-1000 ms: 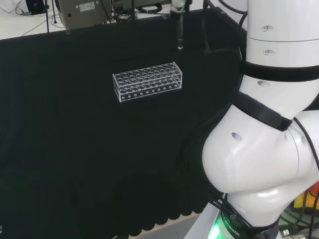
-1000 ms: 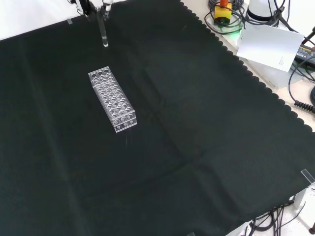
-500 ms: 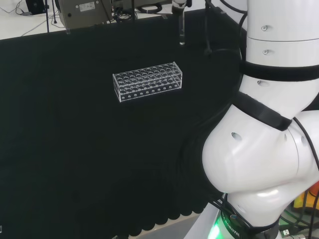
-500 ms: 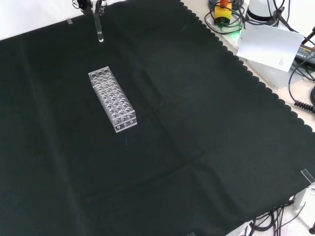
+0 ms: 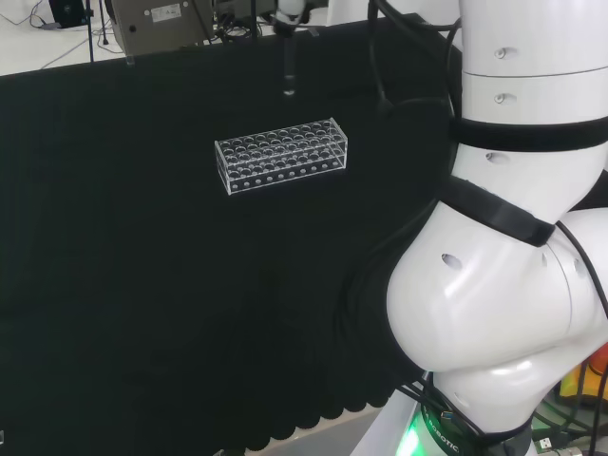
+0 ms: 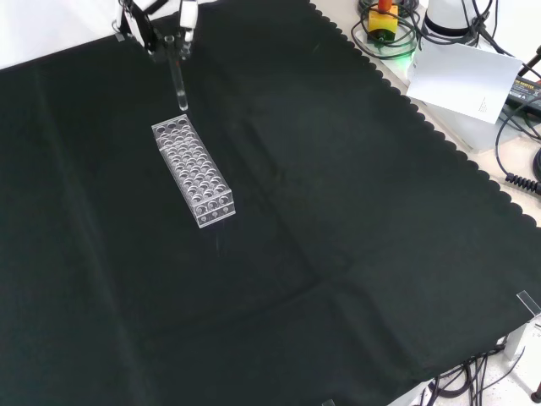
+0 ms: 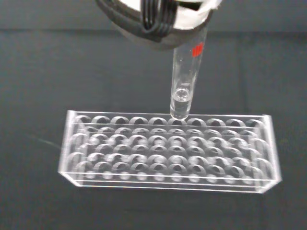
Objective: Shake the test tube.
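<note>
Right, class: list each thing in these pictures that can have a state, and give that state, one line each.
test tube: held upright in the air above the rack's edge, not in any hole; red mark near its top.
hand: shut on the test tube's upper end.
rack: standing flat on the black cloth, no tubes seen in its holes.
black cloth: spread over the bench, lightly creased.
</note>
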